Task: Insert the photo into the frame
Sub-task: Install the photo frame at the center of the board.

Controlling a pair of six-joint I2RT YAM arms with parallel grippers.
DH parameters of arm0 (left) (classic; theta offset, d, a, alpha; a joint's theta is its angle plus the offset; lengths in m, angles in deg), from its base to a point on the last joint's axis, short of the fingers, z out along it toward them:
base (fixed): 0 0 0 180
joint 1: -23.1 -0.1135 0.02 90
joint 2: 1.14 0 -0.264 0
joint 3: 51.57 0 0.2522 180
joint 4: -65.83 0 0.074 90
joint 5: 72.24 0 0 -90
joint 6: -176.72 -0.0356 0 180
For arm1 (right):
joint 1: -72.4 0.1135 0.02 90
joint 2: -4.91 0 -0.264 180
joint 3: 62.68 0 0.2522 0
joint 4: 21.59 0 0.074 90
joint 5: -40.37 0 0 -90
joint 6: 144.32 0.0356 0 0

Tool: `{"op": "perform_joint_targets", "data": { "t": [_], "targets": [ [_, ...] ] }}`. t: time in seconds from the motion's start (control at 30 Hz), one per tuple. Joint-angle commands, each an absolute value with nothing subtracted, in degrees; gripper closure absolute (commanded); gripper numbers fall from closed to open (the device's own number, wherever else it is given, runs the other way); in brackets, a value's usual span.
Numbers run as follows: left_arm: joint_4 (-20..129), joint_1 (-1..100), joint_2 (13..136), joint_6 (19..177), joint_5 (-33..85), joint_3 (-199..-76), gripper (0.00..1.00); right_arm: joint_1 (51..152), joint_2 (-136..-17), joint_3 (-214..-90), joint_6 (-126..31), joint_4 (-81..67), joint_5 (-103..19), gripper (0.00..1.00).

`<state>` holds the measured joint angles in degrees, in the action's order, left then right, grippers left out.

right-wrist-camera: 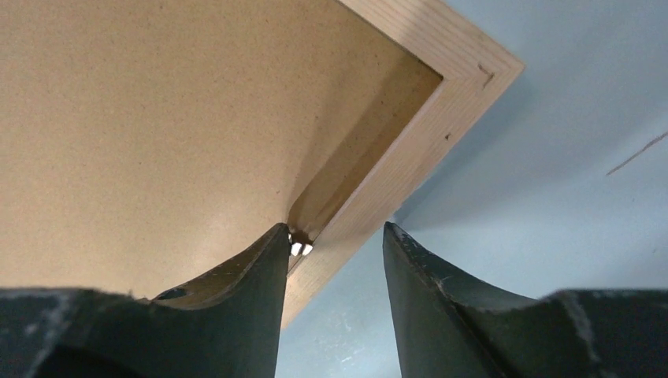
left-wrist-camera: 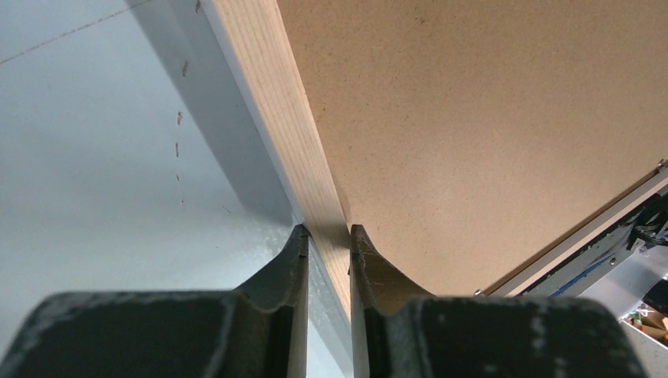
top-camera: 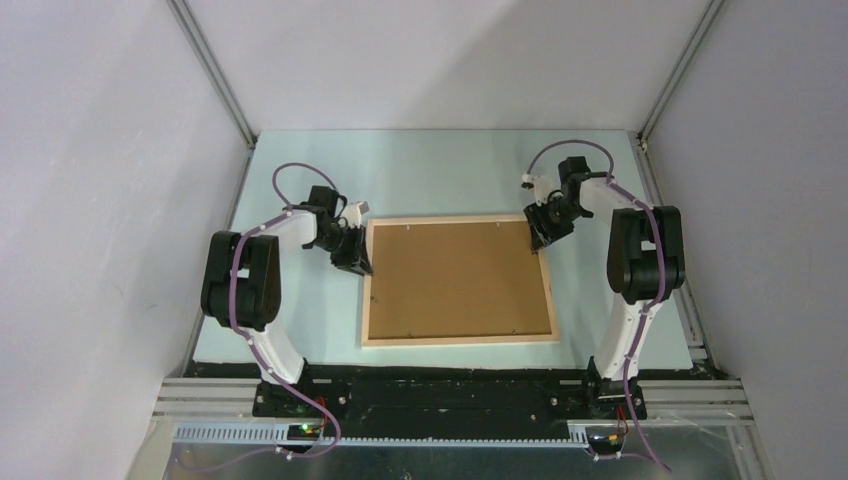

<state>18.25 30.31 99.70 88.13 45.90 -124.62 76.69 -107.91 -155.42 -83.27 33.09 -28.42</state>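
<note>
The frame (top-camera: 460, 340) lies face down, with the brown backing board (top-camera: 455, 275) seated inside it. On the frame's left rail, the left gripper (top-camera: 358, 262) pinches the wood, probably to steady it. At the frame's far-right corner, the right gripper (top-camera: 541, 238) straddles the rail with its jaws parted, holding nothing. The photo is not visible.

Top external: high at near side, looking down on whole table (top-camera: 440, 170). Wrist views: close, low, at opposite edges of frame (top-camera: 460, 340), shared by all.

A plain brown backing board (top-camera: 455, 275) lies flat in the middle of the pale blue-green counter (top-camera: 440, 170), with grey walls (top-camera: 100, 150) standing on three sides.
</note>
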Motion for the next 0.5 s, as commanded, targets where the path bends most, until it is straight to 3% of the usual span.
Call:
{"op": "perform_joint_targets", "data": {
  "t": [0.0,0.47],
  "targets": [
    [17.7,30.3,101.0,85.3,46.2,-124.1,1.00,74.7,-107.1,-158.9,-81.5,37.5,-25.2,0.47],
    [17.7,30.2,100.8,85.4,46.3,-124.1,1.00,71.2,-107.3,-160.5,-77.2,38.4,-21.1,0.46]
  ]
}}
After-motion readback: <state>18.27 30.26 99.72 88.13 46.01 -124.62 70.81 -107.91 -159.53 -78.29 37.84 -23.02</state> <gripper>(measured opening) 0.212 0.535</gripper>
